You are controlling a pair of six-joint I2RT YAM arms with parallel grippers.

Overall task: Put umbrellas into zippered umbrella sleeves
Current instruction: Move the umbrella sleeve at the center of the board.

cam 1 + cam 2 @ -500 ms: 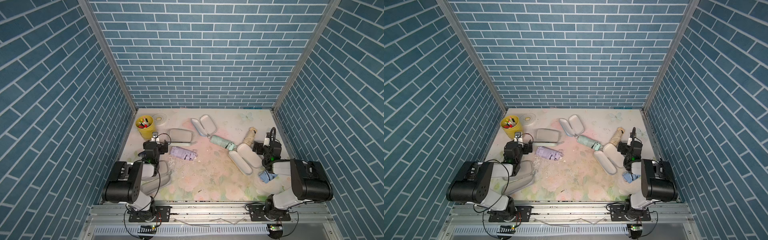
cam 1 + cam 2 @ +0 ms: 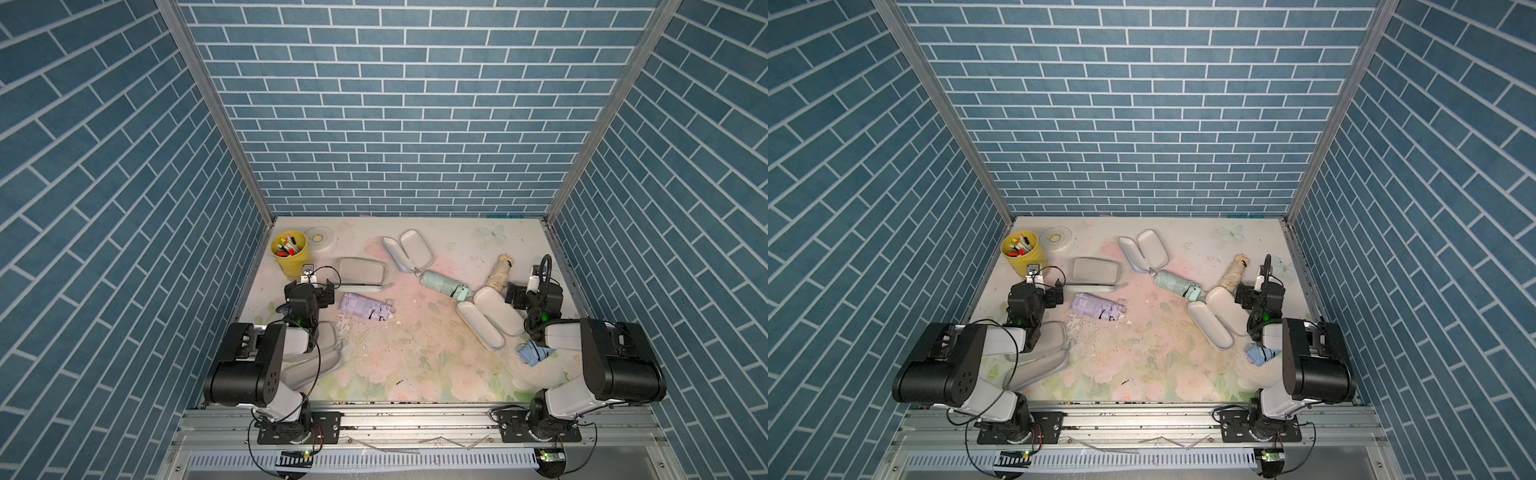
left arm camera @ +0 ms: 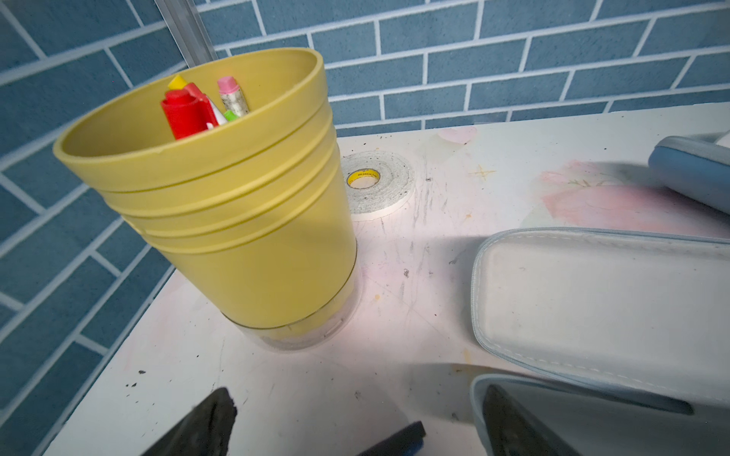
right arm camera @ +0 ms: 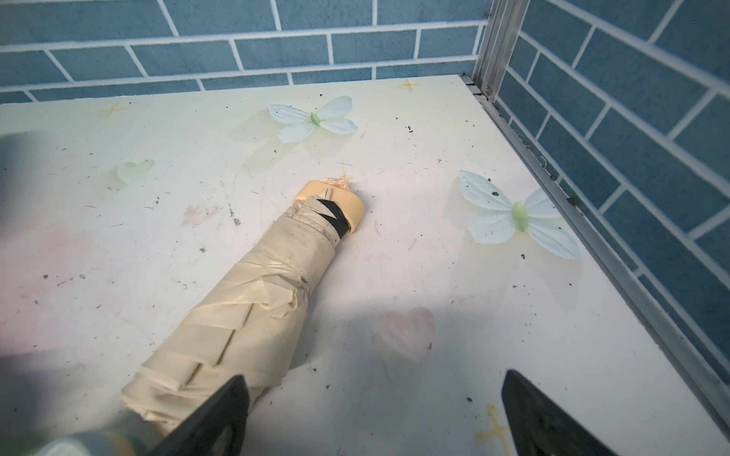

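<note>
At the right edge of both top views, the cream umbrella [image 2: 500, 274] lies on the desk [image 2: 415, 374] just beside an open sleeve [image 2: 496, 316], the right hand [image 4: 373, 414] spread wide and empty close by its flared fabric end; the left hand [image 3: 351, 428], equally spread and holding nothing, hangs by the yellow cup [image 3: 221, 205]. The roll looks light, soft and a bit slick, so loose folds may crush or slip; a pinch across the cinched middle seems safer than the flared end or hard cap

Robot lab cell (brick-print walls [image 2: 395, 124])
</note>
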